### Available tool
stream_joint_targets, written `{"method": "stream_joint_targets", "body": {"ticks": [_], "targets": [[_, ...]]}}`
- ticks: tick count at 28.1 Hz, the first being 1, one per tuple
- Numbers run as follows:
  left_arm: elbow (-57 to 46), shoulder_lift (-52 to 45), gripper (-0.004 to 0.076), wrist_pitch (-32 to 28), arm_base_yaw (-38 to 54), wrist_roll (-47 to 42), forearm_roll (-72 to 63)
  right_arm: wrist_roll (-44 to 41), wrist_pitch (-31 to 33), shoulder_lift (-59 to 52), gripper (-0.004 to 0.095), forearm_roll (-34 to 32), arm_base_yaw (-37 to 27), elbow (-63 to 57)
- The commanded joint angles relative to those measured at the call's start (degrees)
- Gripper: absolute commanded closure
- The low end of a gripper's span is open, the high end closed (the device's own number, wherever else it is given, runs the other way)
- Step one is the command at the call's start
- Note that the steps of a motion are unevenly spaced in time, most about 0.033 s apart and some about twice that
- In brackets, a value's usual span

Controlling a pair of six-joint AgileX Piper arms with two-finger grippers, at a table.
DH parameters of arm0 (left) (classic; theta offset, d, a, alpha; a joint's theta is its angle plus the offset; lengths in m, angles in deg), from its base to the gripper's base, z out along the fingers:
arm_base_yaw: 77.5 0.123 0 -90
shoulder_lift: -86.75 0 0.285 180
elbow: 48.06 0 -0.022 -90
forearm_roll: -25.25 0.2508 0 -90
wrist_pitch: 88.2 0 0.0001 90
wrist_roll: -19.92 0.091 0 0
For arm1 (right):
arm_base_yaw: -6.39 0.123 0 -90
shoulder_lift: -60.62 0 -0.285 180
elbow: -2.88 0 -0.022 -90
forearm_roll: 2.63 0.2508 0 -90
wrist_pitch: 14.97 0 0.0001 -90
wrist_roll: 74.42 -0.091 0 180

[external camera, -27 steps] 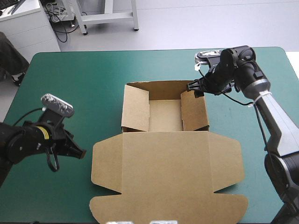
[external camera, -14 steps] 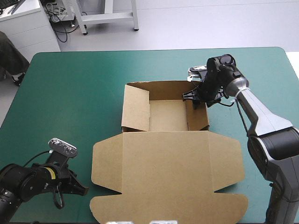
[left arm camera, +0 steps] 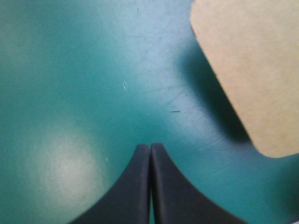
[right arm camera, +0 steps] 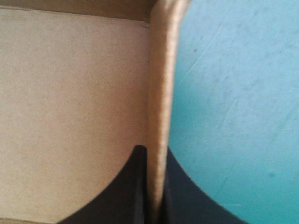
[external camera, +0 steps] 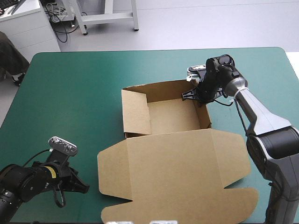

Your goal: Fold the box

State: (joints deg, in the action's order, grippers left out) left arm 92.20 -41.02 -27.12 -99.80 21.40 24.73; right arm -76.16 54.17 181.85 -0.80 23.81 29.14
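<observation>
Near the table's (external camera: 70,84) near left corner, the left gripper (external camera: 83,188) is held low over the teal-green cover (left arm camera: 70,70). Its black fingers (left arm camera: 135,186) are pressed together with nothing between them. It is parked away from the box, most likely so the board is not bumped while the other arm works. Only a rounded corner of the lid (left arm camera: 247,70) is seen just ahead of it and off to one side, not touching it.

At the middle of the table the brown box (external camera: 173,140) is laid. Its far half is stood up as an open tray (external camera: 170,116), with walls raised on the left, far and right sides. Its near half, the lid, is spread flat toward the table's near edge, with flaps out at both sides.

At the tray's far right corner, the right gripper (external camera: 189,94) is closed on the right wall (right arm camera: 160,84). One finger is set inside the tray and one outside, with the board pinched between them. The wall is probably held this way so that the whole box can be dragged to the right. The lid is not yet folded, so much of the job is judged to be left.
</observation>
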Motion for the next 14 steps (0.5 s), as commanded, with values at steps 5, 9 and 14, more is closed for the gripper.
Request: {"method": "stream_joint_targets", "body": {"ticks": [5,9,14], "targets": [[1.54,-0.3,0.0756,-2.26,-0.14,-0.59,0.13,3.69,-1.84,-3.52,0.0931,-8.6,-5.62,12.02],[1.54,-0.3,0.0756,-2.75,-0.14,-0.59,0.12,3.79,-2.08,-3.52,0.0931,-10.59,-12.97,18.51],[1.54,-0.3,0.0756,-2.84,-0.14,-1.13,0.12,4.08,-4.02,-3.52,0.0931,-10.59,-22.28,19.94]]}}
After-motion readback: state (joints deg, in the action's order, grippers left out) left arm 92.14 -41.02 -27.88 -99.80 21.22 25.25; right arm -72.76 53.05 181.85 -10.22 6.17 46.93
